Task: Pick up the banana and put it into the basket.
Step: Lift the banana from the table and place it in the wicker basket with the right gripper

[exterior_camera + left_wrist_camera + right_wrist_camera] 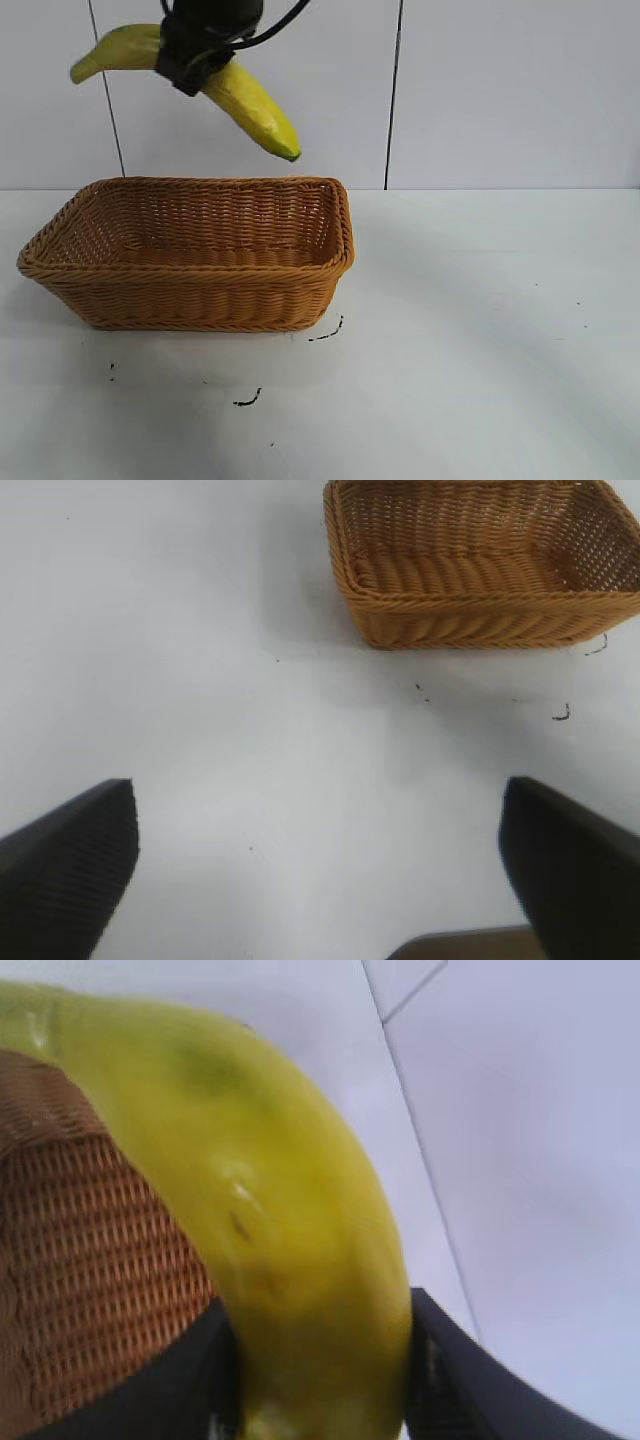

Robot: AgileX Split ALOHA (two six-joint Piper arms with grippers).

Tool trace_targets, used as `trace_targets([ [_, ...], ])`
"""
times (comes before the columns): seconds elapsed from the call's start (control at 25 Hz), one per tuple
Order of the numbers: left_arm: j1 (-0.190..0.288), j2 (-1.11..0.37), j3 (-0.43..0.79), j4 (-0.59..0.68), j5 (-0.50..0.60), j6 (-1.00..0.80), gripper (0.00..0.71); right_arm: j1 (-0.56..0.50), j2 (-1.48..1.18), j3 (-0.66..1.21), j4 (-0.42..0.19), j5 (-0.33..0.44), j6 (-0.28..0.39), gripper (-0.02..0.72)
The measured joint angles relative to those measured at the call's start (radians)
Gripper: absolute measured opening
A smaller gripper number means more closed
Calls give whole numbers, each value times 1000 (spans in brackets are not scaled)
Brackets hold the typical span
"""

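Note:
The yellow banana (255,108) hangs in the air above the back of the tan wicker basket (200,290), one greenish tip pointing down toward the basket's back right. My right gripper (192,58) is shut on the banana's middle; the right wrist view shows the banana (270,1210) between its black fingers (450,1360), with the basket's weave (90,1280) below. My left gripper (320,825) is open and empty over bare table, well off from the basket (470,620). It does not show in the exterior view.
The basket stands on a white table (480,330) before a white panelled wall with dark seams (393,100). Small black marks (248,400) lie on the table in front of the basket.

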Motion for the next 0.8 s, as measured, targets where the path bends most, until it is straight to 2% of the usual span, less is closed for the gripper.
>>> trace_targets([
  [0.16, 0, 0, 0, 0, 0, 0, 695, -15, 62, 1, -21, -5, 0, 321],
  [0.28, 0, 0, 0, 0, 0, 0, 695, -19, 93, 1, -20, -39, 0, 321],
  [0.4, 0, 0, 0, 0, 0, 0, 695, -19, 110, 3, -1, -84, 0, 321],
  [0.64, 0, 0, 0, 0, 0, 0, 695, -19, 111, 3, 44, -92, 0, 321],
  [0.72, 0, 0, 0, 0, 0, 0, 695, -19, 111, 3, 51, -87, 0, 368],
  [0.8, 0, 0, 0, 0, 0, 0, 695, -19, 111, 3, 59, -87, 7, 486],
])
